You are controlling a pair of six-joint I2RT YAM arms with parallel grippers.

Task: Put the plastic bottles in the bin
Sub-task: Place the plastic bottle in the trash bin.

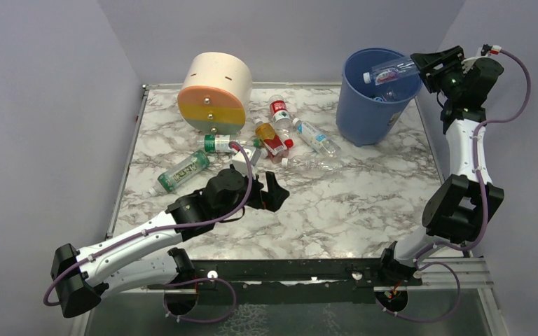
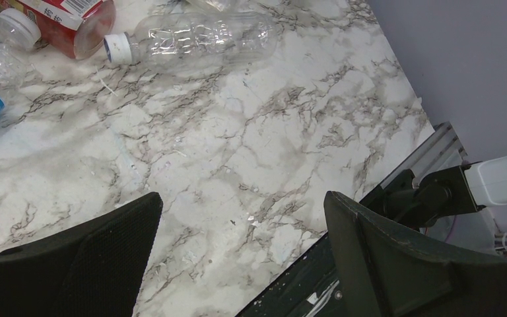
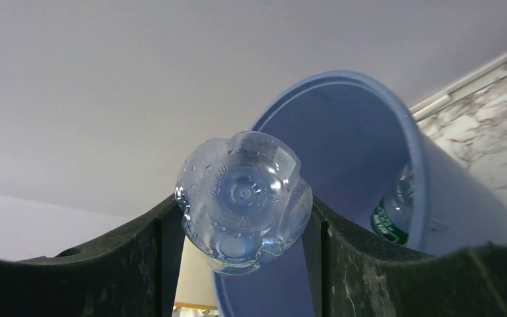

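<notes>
Drop step: your right pincer (image 1: 420,67) holds a bottle (image 1: 391,71) over the bin (image 1: 366,119); spread it next. Left pincer (image 1: 277,191) gapes wide, empty.

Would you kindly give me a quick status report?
Right pincer shut on bottle over bin. Left pincer open, empty. Loose bottles on table. Nothing blocking.
</notes>
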